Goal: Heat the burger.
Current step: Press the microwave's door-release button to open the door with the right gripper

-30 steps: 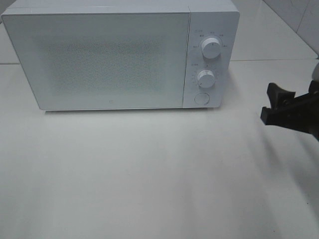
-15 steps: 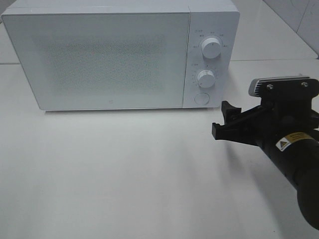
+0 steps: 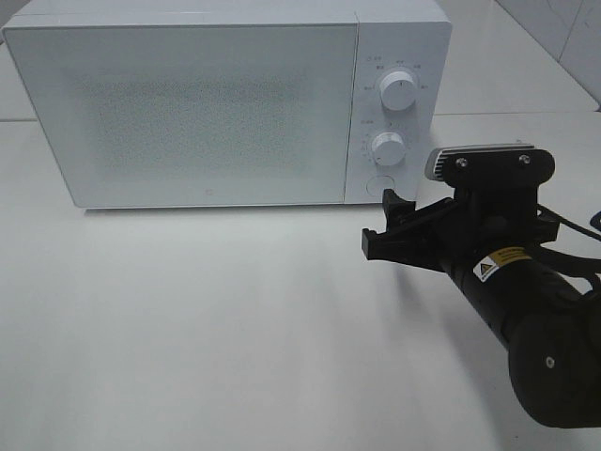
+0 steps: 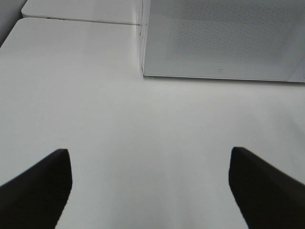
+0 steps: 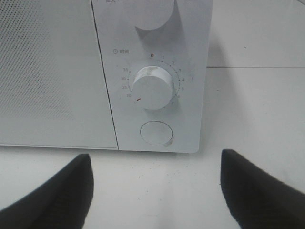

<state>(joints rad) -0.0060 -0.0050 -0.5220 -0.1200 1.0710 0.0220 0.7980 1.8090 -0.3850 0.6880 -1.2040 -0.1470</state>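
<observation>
Right gripper [image 3: 385, 224] has its jaws wide apart with nothing in them, hovering just in front of the microwave [image 3: 216, 113] control panel, near the round button [image 3: 379, 185] under the lower dial [image 3: 387, 147]. Left gripper [image 4: 148, 151] is also spread wide and empty, above the white table [image 3: 188, 329], facing the microwave's left front corner. Microwave is closed; the burger isn't visible in any view, so can't tell where it is.
</observation>
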